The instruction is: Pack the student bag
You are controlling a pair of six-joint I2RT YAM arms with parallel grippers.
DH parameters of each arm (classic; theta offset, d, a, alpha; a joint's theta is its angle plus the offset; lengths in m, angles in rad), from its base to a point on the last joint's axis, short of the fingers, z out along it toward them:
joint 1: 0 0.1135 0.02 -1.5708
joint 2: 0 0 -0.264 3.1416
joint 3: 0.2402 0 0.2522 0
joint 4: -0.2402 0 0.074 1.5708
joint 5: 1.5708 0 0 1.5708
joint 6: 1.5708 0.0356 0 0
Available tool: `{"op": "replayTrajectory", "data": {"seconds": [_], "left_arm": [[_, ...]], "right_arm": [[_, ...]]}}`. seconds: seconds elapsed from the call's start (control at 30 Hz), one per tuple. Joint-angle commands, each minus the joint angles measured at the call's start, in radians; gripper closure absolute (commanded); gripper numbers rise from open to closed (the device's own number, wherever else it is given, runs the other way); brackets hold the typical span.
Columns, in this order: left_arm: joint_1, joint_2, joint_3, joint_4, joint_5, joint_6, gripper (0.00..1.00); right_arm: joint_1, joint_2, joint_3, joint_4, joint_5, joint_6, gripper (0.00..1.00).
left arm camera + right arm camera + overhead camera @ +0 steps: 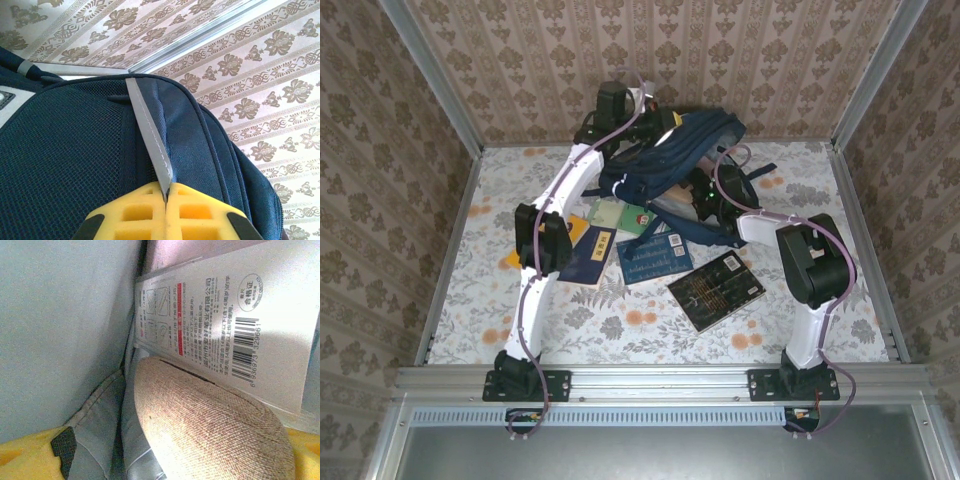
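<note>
Wrist views: left hand (165, 197) clamped on student bag (65, 160) grey stripe (147, 135); right hand (165, 460) spread wide, beige pouch (210, 425) between fingers.

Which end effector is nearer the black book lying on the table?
Right. The right end effector reaches into the navy-blue fabric backpack just beyond the black book; the left end effector pinches a grey stripe at the backpack's far side.

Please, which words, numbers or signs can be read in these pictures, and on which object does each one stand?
"6 936973 329661": under the barcode on the white package.
"合格证": oval stamp on that package.
Its small Chinese print: too blurred to read.
Covers of the black book and the blue book: too small to read.
student bag: no text visible.
</note>
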Motion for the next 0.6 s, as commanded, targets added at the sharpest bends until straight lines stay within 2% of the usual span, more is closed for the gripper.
{"op": "replayTrajectory", "data": {"seconds": [0.0,0.1,0.17,0.2,0.23,0.3,0.37,0.47,0.57], "left_arm": [[0.017,-0.022,0.018,0.126,-0.029,-0.012,1.0],[0.01,-0.015,0.016,0.153,-0.026,-0.034,1.0],[0.01,-0.009,0.016,0.186,-0.023,-0.063,1.0],[0.011,-0.009,0.016,0.196,-0.024,-0.074,1.0],[0.014,-0.009,0.018,0.196,-0.026,-0.078,1.0],[0.018,-0.016,0.015,0.197,-0.022,-0.083,1.0],[0.023,-0.024,0.005,0.197,-0.016,-0.082,1.0],[0.026,-0.022,0.003,0.208,-0.016,-0.091,1.0],[0.028,-0.014,0.005,0.234,-0.015,-0.118,1.0]], "right_arm": [[0.012,0.106,0.068,0.074,-0.153,0.048,0.21],[0.041,0.226,0.192,0.181,-0.225,0.15,0.31],[0.061,0.291,0.274,0.271,-0.238,0.22,0.31],[0.062,0.304,0.31,0.212,-0.24,0.23,0.3],[0.052,0.283,0.312,0.1,-0.22,0.219,0.25],[0.032,0.173,0.213,-0.007,-0.116,0.146,0.12],[0.017,0.081,0.134,-0.053,-0.066,0.063,0.04],[-0.011,0.066,0.05,0.139,-0.173,0.127,0.02],[-0.021,0.082,-0.002,0.335,-0.201,0.225,0.0]]}}
